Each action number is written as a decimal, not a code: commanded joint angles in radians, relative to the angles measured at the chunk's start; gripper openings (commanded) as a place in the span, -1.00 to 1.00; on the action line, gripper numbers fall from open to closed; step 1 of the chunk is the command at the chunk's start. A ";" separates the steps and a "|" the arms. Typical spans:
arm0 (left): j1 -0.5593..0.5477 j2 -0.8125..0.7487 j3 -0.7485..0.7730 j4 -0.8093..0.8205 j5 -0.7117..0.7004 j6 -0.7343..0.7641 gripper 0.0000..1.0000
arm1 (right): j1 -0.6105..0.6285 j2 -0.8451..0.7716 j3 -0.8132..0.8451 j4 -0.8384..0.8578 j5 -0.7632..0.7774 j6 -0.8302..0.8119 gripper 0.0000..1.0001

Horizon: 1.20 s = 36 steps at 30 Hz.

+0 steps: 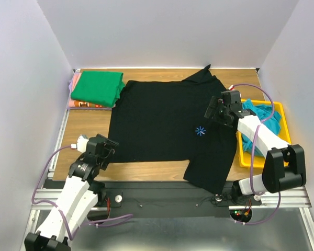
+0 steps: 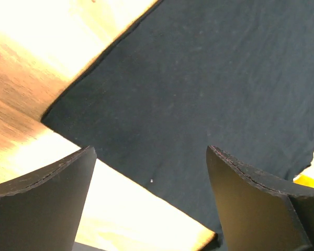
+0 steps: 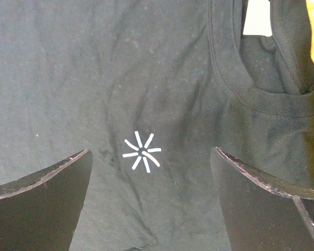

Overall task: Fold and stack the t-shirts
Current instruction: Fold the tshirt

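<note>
Nearest the wrist lens, the left gripper (image 2: 149,151) is holding its two dark fingers (image 2: 47,198) spread wide apart with nothing between them. Below the gap, the near edge of the black t-shirt (image 2: 199,78) is running diagonally across the pale wooden table (image 2: 21,78), and the cloth's corner is lying up and to the left of the fingers. From above, that left gripper (image 1: 107,147) is hovering at the near-left corner of the black t-shirt (image 1: 162,125), which is lying spread flat across the middle of the table (image 1: 86,128) with one sleeve (image 1: 212,175) reaching toward the near edge on the right. The right gripper (image 1: 215,111) is hanging over the shirt's right part, close to the yellow tray (image 1: 245,162). Its wrist view is showing the right gripper (image 3: 150,150) equally wide open and gripping nothing, poised over a small white star print (image 3: 141,155), with the ribbed collar (image 3: 251,94) lying just to the right. Neither gripper is touching the cloth. At the far-left corner, a folded green t-shirt (image 1: 97,88) is resting on top of an orange-pink t-shirt (image 1: 83,104). A teal-blue t-shirt (image 1: 262,117) is sitting crumpled inside the tray.
</note>
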 commanded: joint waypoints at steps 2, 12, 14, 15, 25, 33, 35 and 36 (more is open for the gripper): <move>0.003 0.168 0.039 0.009 0.037 0.020 0.98 | -0.005 -0.034 0.004 0.041 0.033 0.020 1.00; 0.001 0.597 0.137 0.000 0.042 0.114 0.97 | -0.005 0.003 0.018 0.040 0.067 0.003 1.00; 0.001 0.619 0.134 0.014 0.012 0.079 0.97 | -0.005 0.013 0.018 0.041 0.073 0.006 1.00; 0.001 0.637 0.137 0.014 0.005 0.076 0.97 | -0.007 0.016 0.018 0.040 0.070 0.006 1.00; 0.001 0.650 0.143 0.011 -0.024 0.047 -0.50 | -0.005 -0.002 0.011 0.041 0.059 0.007 1.00; 0.001 0.703 0.157 0.014 -0.019 0.063 -1.00 | -0.005 -0.016 -0.006 0.037 0.024 -0.005 1.00; 0.001 0.696 0.157 0.011 -0.019 0.065 -1.00 | 0.017 -0.031 -0.012 0.030 0.007 -0.023 1.00; 0.001 0.691 0.156 0.014 -0.019 0.066 -1.00 | 0.039 -0.036 -0.014 0.018 0.024 -0.025 1.00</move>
